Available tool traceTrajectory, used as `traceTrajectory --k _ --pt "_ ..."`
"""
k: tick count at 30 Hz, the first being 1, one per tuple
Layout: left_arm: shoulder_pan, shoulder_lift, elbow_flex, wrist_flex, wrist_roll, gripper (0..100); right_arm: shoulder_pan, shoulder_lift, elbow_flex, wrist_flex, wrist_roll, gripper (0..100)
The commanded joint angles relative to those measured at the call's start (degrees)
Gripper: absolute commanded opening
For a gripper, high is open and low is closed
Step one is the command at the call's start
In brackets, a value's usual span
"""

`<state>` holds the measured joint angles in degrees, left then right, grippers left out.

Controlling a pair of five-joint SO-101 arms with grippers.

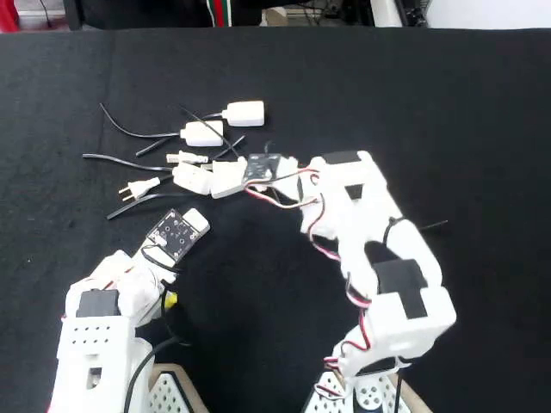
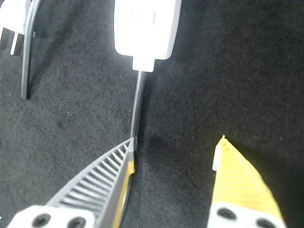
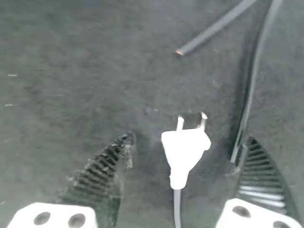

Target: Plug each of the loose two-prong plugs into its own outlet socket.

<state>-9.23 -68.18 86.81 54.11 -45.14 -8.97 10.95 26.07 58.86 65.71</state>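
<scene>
My right gripper (image 3: 183, 142) stands open low over the black cloth, with a white two-prong plug (image 3: 185, 147) lying between its fingers, prongs pointing away from the wrist. In the high view this gripper (image 1: 215, 168) sits among the white pieces left of centre. My left gripper (image 2: 173, 145) is open too. The dark cable of a white outlet socket (image 2: 145, 26) runs along its grey finger (image 2: 109, 175). A second plug (image 2: 12, 21) lies beside that socket. From above, two more sockets (image 1: 245, 112) (image 1: 204, 133) lie farther back, and a loose plug (image 1: 138, 188) to the left.
Several black cables (image 1: 129, 133) fan out to the left of the sockets. A cut cable end (image 3: 179, 52) lies just beyond the right gripper. Black cloth (image 1: 430, 112) covers the table, with open room to the right and at the back.
</scene>
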Motion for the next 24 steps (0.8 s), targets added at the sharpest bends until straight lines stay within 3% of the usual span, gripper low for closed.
traceTrajectory --k 1,5,11,19,24 --pt "-0.04 -0.53 -0.13 -0.62 -0.53 27 2.11 1.63 -0.84 -1.49 2.90 33.9" --pt "-0.04 -0.53 -0.13 -0.62 -0.53 27 2.37 2.77 -1.27 -1.49 5.19 31.4" --pt "-0.04 -0.53 -0.13 -0.62 -0.53 27 2.46 2.24 -1.98 -1.58 6.15 2.2" --pt "-0.04 -0.53 -0.13 -0.62 -0.53 27 2.02 -4.26 -1.98 -1.41 6.33 1.2" --pt "0.04 -0.53 -0.13 -0.62 -0.53 27 -3.60 -8.84 -3.65 5.63 12.57 1.2"
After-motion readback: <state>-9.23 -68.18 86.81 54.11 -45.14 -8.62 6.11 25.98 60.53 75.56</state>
